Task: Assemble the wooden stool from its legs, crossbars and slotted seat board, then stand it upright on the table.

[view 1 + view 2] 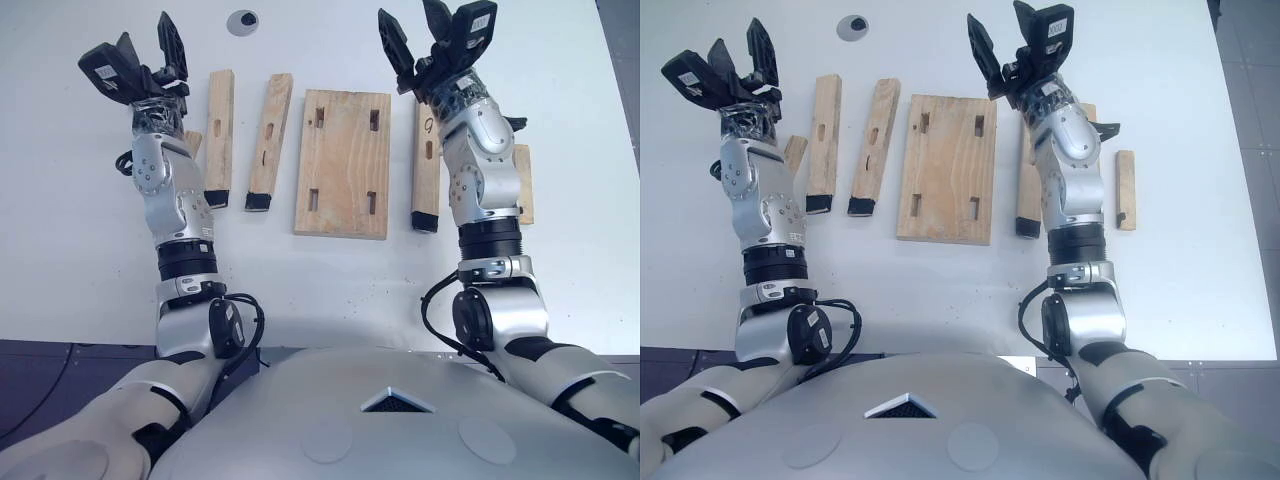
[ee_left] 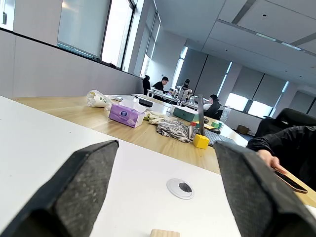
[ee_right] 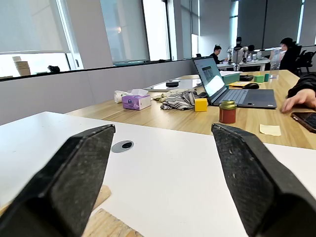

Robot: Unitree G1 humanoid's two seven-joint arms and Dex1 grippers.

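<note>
One slotted seat board (image 1: 342, 163) lies flat in the middle of the white table (image 1: 80, 250), with wooden legs (image 1: 219, 137) close on both sides. The left gripper (image 1: 140, 50) and right gripper (image 1: 432, 27) hang wide open, holding nothing. Bare table runs along the near edge.

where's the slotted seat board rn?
In the head views the seat board lies flat midway across the white table, with a tilted leg just off its left edge and a straight leg off its right.
</note>
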